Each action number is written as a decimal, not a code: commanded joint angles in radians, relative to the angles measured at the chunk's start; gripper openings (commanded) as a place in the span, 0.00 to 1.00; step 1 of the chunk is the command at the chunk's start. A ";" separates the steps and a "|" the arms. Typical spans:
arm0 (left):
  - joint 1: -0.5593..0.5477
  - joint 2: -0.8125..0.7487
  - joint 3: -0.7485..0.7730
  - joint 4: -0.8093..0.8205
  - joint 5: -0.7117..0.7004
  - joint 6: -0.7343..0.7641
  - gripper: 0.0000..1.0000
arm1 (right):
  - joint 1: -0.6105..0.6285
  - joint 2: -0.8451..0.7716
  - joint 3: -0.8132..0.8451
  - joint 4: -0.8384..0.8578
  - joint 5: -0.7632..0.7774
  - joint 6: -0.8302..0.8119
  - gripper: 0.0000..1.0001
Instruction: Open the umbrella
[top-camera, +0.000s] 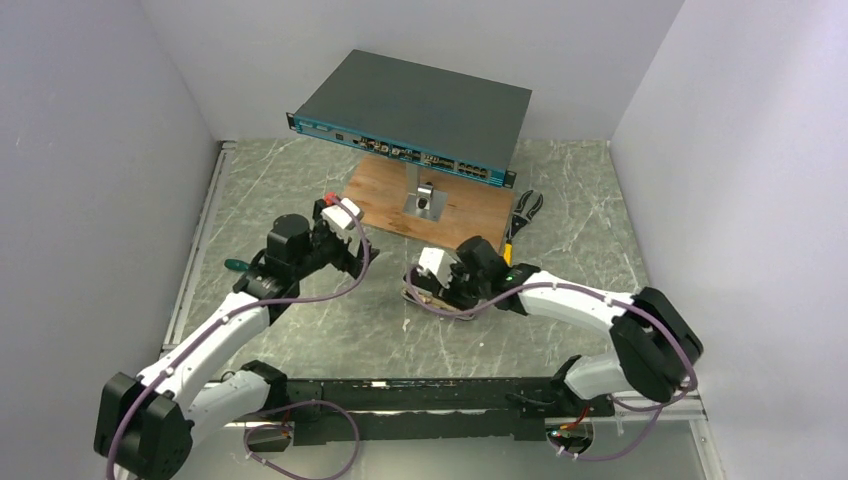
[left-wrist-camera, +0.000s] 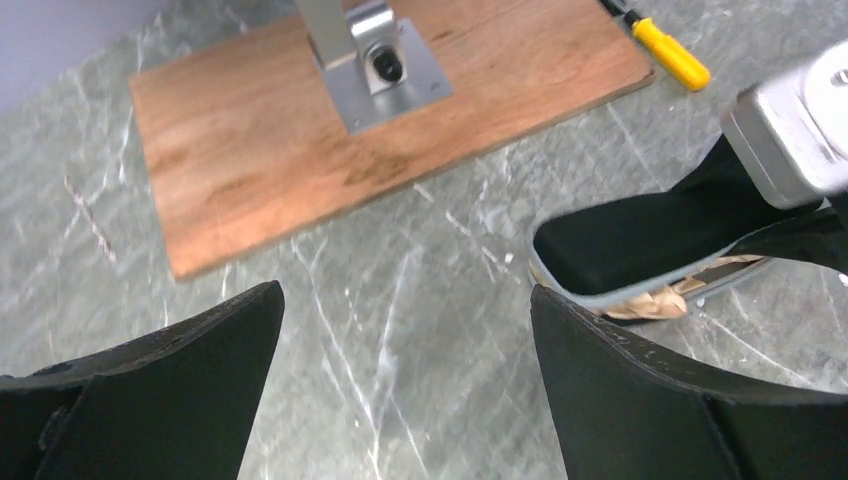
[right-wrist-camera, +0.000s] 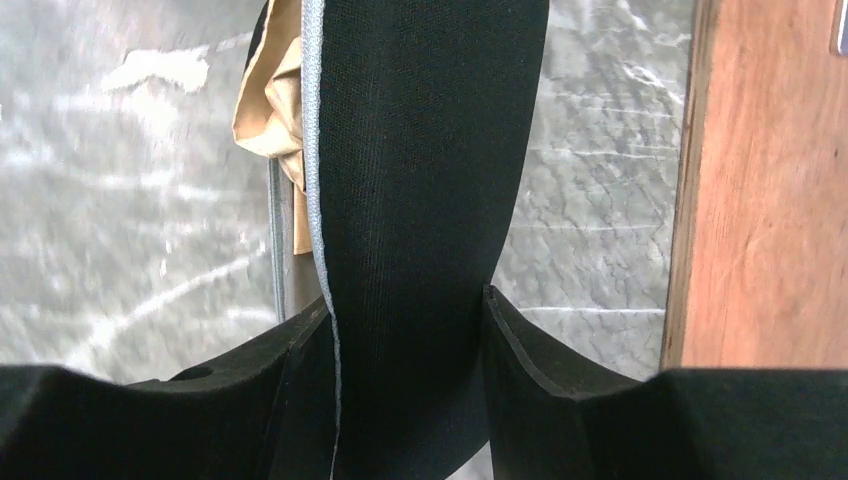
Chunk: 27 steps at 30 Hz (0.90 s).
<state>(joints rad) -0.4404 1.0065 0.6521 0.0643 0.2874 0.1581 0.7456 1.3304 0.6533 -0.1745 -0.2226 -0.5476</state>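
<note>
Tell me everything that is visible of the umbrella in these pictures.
The umbrella is folded inside a black, oval, cloth-like case with a grey edge. Wrinkled tan canopy bulges out along one side. The right gripper holds the case between its jaws, low over the marble table; contact with the table cannot be told. Shaft and handle are hidden.

There is one umbrella (right-wrist-camera: 420, 180), one switch box (top-camera: 415, 105), one board (top-camera: 385, 195) and one metal post (top-camera: 416, 178). Tools number three: one pliers (top-camera: 527, 208), one yellow screwdriver (left-wrist-camera: 672, 52), one green-handled tool (top-camera: 236, 265). Claws number two: the left claw (left-wrist-camera: 405, 295) and the right claw (right-wrist-camera: 405, 300).
</note>
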 joint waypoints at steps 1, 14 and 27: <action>0.023 -0.076 -0.028 -0.138 -0.059 -0.107 1.00 | 0.076 0.095 0.132 -0.057 0.197 0.410 0.11; 0.075 -0.261 -0.114 -0.231 0.285 0.054 1.00 | 0.096 0.199 0.394 -0.222 0.187 0.595 0.78; -0.288 -0.257 -0.205 -0.173 0.237 0.798 0.76 | 0.042 0.136 0.369 -0.248 0.223 0.523 0.66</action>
<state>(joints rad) -0.6708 0.7238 0.4633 -0.1783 0.5423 0.7208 0.8089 1.5269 1.0054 -0.4137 -0.0280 -0.0166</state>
